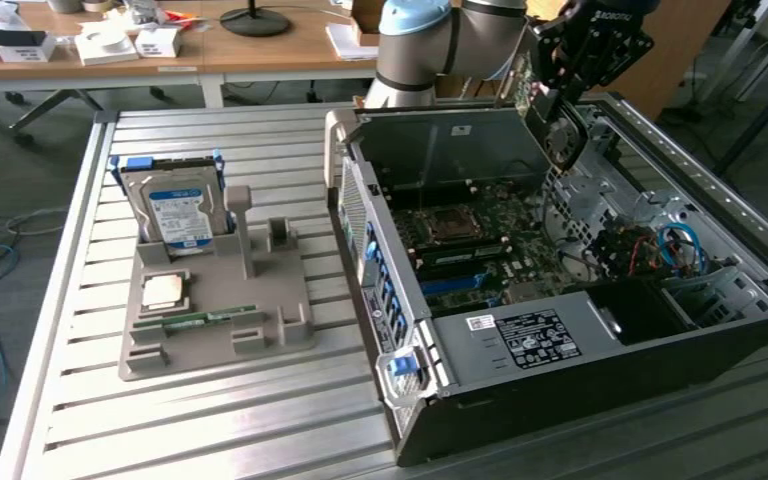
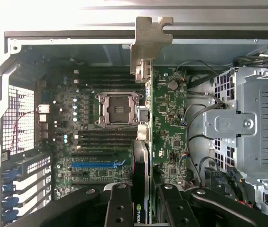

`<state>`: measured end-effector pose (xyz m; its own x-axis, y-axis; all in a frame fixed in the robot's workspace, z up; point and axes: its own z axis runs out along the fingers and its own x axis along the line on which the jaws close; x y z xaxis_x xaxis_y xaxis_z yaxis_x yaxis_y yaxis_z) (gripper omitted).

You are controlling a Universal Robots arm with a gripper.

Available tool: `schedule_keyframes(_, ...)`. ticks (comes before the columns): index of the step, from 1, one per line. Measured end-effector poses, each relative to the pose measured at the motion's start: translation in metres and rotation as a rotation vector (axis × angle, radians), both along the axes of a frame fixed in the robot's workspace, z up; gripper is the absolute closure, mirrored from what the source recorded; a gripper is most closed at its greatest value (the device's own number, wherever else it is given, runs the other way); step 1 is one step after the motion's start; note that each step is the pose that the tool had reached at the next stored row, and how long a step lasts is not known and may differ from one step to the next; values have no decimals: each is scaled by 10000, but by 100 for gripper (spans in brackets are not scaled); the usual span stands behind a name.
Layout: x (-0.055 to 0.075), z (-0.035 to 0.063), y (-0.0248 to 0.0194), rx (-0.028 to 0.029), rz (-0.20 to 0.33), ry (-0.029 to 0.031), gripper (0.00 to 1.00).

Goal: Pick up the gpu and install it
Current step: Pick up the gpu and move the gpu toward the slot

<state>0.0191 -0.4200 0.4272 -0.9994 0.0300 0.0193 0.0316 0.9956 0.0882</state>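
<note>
**Above the open case: gpu held aloft, not yet seated**

On the left in the exterior view, the worktop [image 1: 224,420] carries the grey holder [image 1: 211,335], where the hard drive [image 1: 177,210] and memory stick [image 1: 197,320] sit. To its right lies the computer case [image 1: 491,425], side open, its motherboard [image 1: 471,245] exposed. Farthest back, your gripper [image 1: 558,80] hangs over the case's far end, jaws partly closed and clamped on the gpu [image 1: 555,130]. You may therefore count the pick-up as done. The wrist view confirms the hold: the card passes edge-on between the fingers [image 2: 119,208].

Installation, by this evidence, is outstanding. The card is clear of the motherboard and the blue slot [image 2: 96,165] stands unoccupied.

Note the orientation. The board is carried on edge and looks steeply upright in the exterior view. Its long axis runs from the gripper out to the pale bracket [image 2: 150,40]. That bracket points toward the case wall beyond the processor socket [image 2: 117,109], crosswise to the blue slot.
</note>
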Motion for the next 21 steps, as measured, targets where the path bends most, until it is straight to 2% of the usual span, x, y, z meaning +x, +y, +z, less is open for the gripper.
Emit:
schedule_keyframes(14, 69, -4, 0, 4, 24, 0, 74)
schedule_keyframes(21, 70, -64, 0, 2, 25, 0, 74)
